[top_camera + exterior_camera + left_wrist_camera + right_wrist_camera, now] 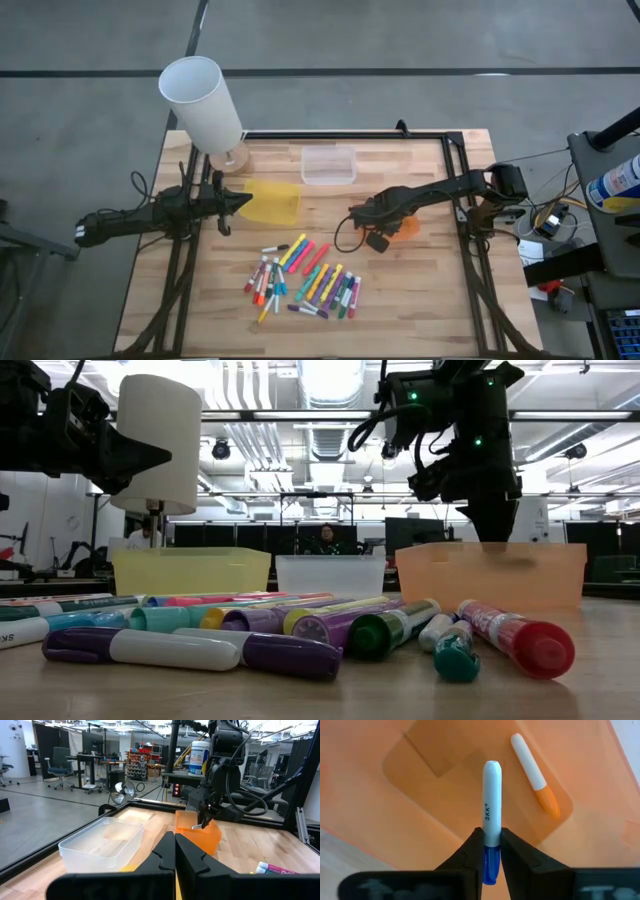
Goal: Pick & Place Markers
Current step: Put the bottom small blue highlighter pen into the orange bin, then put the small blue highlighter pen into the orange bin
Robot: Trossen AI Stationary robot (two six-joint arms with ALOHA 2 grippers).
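One orange-capped marker already lies in the orange tray at right of centre, the right gripper pinches a blue-capped marker above it, the left gripper waits pressed together, and roughly two dozen markers remain heaped at lower centre.

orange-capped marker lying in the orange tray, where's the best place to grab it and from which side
Grip the orange-capped marker across its white barrel near mid-length, coming straight down from above with the fingers either side of its width. It lies flat and alone on the orange tray floor, so its ends are hard to pinch. The right hand is shut on a blue-capped marker and must drop it first.
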